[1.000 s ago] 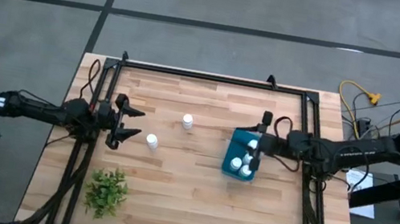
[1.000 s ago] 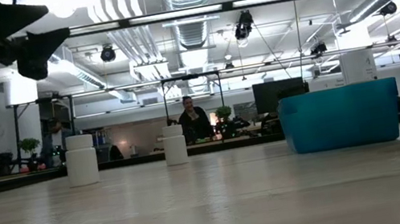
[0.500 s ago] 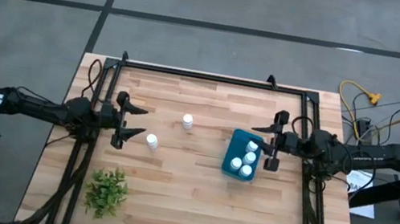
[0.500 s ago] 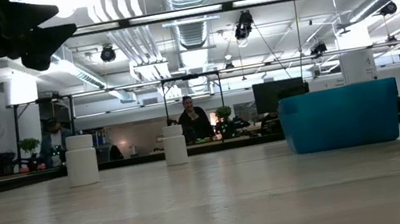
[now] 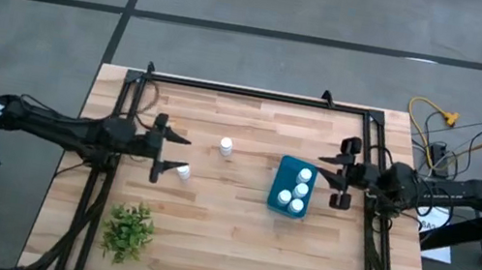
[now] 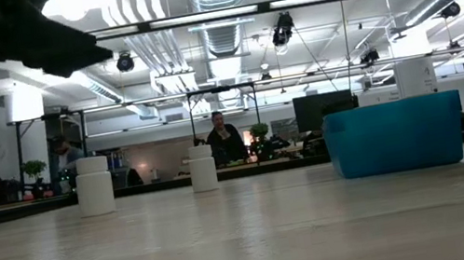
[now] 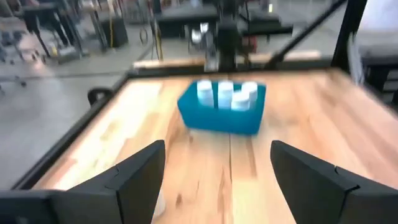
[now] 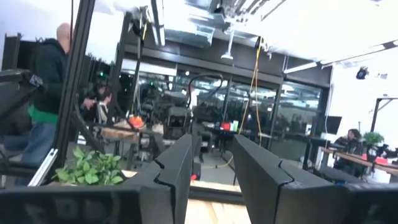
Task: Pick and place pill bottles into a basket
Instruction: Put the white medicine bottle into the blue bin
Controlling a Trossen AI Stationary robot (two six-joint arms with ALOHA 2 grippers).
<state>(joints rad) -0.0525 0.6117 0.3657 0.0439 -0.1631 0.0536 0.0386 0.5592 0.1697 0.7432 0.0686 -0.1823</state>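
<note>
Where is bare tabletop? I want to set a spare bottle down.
Free: the wood between the plant and the basket, along the near edge, and the far strip behind the lone pill bottle. Crowded: around the left gripper, open by another pill bottle, and between basket and right gripper.

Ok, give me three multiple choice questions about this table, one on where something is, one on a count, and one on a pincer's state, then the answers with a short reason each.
1. Where is the plant?
A. inside the basket
B. near the table's front left corner
C. beside the right arm

2. How many pill bottles stand in the basket?
A. one
B. four
C. six

3. How is the left pincer?
A. open, holding nothing
B. shut on a bottle
C. shut on the plant

Answers: B, the high view shows it in front of the left arm; B, four white caps show in the teal bin; A, the left wrist view shows its fingers spread wide.
</note>
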